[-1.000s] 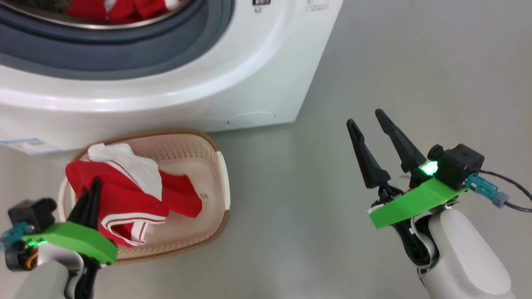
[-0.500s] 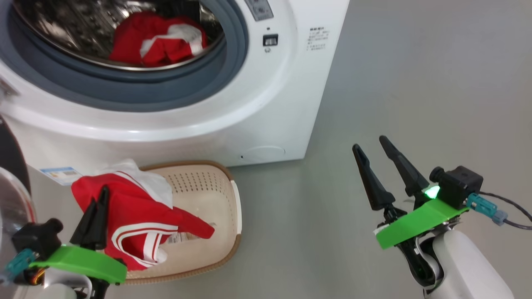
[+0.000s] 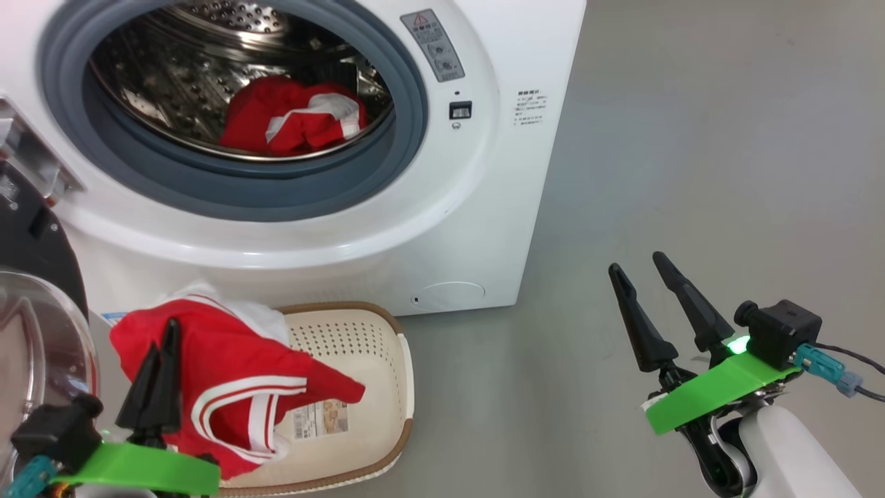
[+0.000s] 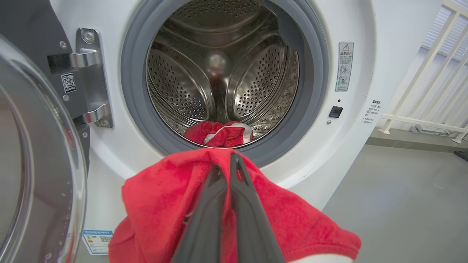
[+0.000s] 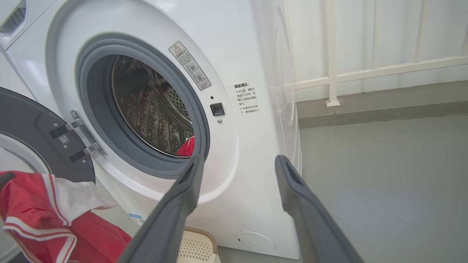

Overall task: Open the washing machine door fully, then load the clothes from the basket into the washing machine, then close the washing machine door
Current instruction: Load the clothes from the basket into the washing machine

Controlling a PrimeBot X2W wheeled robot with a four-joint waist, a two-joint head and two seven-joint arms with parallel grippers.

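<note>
The white washing machine [image 3: 449, 228] stands with its door [image 3: 34, 332] swung open at the left. One red garment [image 3: 290, 124] lies in the steel drum. My left gripper [image 3: 162, 339] is shut on a second red garment with white stripes [image 3: 235, 373], which hangs above the cream basket [image 3: 366, 387] in front of the machine. In the left wrist view this gripper [image 4: 226, 162] holds the red fabric [image 4: 164, 201] just below the drum opening. My right gripper [image 3: 637, 264] stands open and empty over the floor, to the right of the machine; its fingers [image 5: 240, 159] point at the machine's front.
Bare grey floor [image 3: 691, 138] stretches to the right of the machine. A white railing [image 5: 331, 54] runs along the wall behind. The door's metal hinge [image 4: 89, 76] sits at the opening's left. A label [image 3: 319, 418] shows on the basket's bottom.
The head camera has tilted up, bringing the drum into view. My left gripper has lifted the red garment higher out of the basket, uncovering the basket's bottom label. The right gripper stays open.
</note>
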